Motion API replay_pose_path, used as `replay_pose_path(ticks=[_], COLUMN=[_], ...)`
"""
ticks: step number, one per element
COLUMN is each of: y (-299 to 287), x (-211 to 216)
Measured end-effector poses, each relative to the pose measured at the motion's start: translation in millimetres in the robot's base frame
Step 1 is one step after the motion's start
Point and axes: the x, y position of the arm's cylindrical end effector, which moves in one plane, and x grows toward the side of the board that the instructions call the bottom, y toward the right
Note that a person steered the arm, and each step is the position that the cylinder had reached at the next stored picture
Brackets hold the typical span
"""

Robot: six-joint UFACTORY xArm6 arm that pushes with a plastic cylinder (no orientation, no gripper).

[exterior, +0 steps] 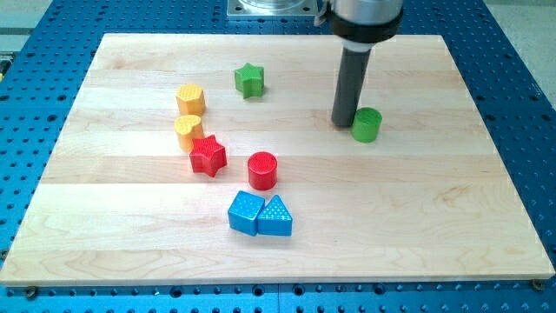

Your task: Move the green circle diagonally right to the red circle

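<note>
The green circle (367, 124) stands on the wooden board at the view's upper right. My tip (344, 121) rests on the board just left of the green circle, touching or nearly touching its left side. The red circle (262, 169) stands near the board's middle, down and to the left of the green circle and well apart from it.
A green star (249, 79) sits at upper middle. A yellow hexagon (190, 99), a yellow heart (188, 130) and a red star (208, 156) line up at left. A blue cube (246, 213) and a blue triangle (275, 216) sit below the red circle.
</note>
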Motion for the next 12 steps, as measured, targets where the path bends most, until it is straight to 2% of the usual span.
replay_pose_path(ticks=[1, 2, 3, 4, 5, 6, 7, 8, 9, 10, 11, 12], y=[13, -5, -10, 19, 20, 28, 59, 60, 61, 108, 92, 27], x=[-12, 73, 139, 111, 56, 20, 20, 73, 107, 108, 125, 146])
